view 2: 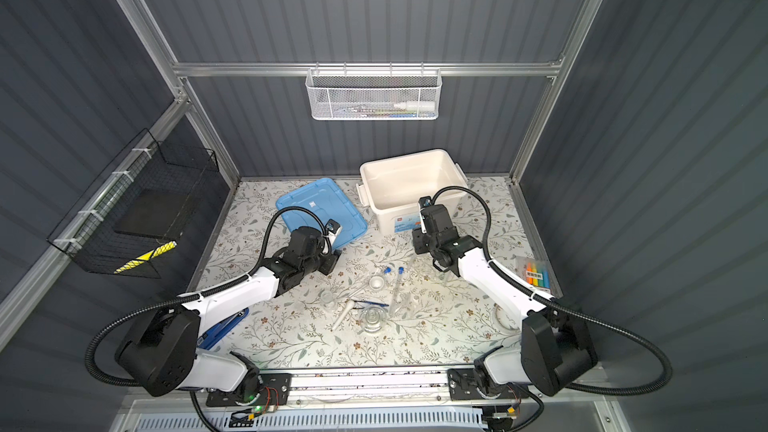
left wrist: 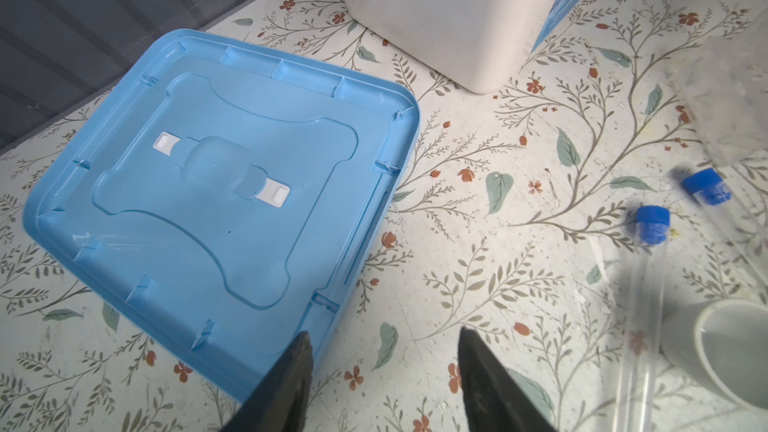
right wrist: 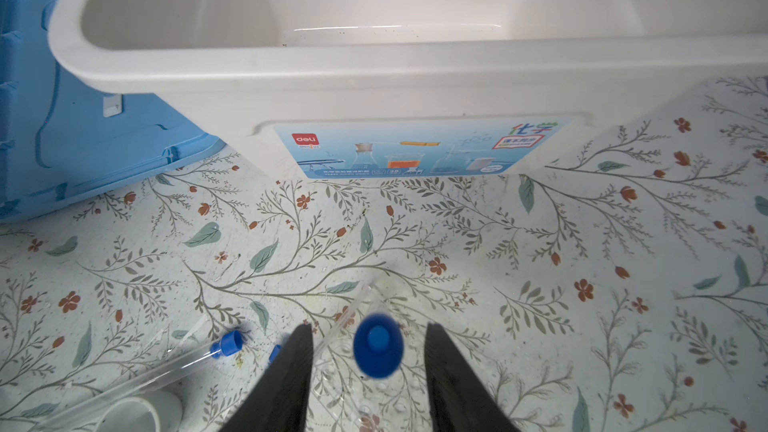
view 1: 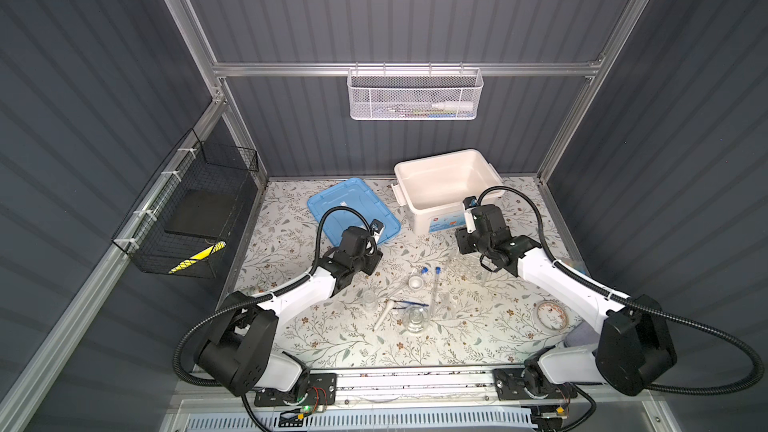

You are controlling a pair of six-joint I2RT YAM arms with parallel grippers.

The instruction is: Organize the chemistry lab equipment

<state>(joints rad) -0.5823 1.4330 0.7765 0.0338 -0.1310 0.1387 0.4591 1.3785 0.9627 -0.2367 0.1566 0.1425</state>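
Right wrist view: the right gripper (right wrist: pixel 369 326) is recorded with jaws parted, clear of both sides of a blue-capped test tube (right wrist: pixel 378 346) seen end-on over the clear tube rack (view 1: pixel 467 270), with bare table (right wrist: pixel 415 234) left free up to the white bin (right wrist: pixel 291 72) front wall. The left gripper (left wrist: pixel 385 330) is noted spread and empty, one jaw at the blue lid (left wrist: pixel 208 184) edge, with two more tubes (left wrist: pixel 652 224) laid flat nearby.

The label (right wrist: pixel 419 147) on the white bin (right wrist: pixel 374 76) reads "deli" and "化学".
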